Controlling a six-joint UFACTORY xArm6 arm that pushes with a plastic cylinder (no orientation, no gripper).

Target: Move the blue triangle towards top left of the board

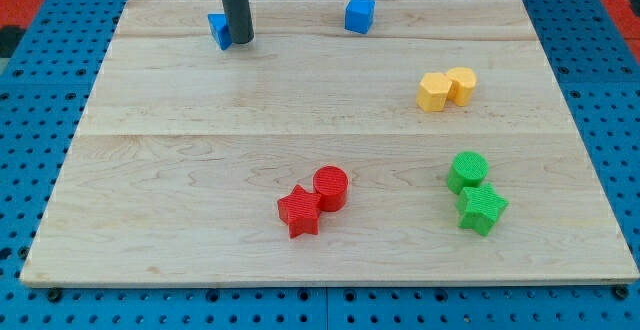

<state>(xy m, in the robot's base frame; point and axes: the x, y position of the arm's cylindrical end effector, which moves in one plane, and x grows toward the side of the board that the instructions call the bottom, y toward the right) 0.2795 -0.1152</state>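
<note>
Pushing at the view's top, my tip (240, 41) is pictured touching the right side of the blue triangle (219, 30), which is partly hidden behind the rod and already sits close to the top edge of the wooden board (200, 170), left of centre. No jaws are carried: the end effector is a plain dark rod, so nothing is spread or pinched, and contact is made by its lower end alone.

A slip is judged the main hazard. The block is met on one flank, so a push that is not aimed through its middle could spin it aside and let it escape past the rod. With the top edge so near, a shove with any upward lean could also send the triangle off the board.

The rod is held upright, entering from the top of the frame, its upper part cut off by the picture's edge.

Well apart and unlikely to be disturbed are a blue cube (359, 14) at the top, two yellow blocks (446, 88) touching at the right, a red star (299, 211) beside a red cylinder (331, 186), and a green cylinder (467, 170) above a green star (481, 209).
</note>
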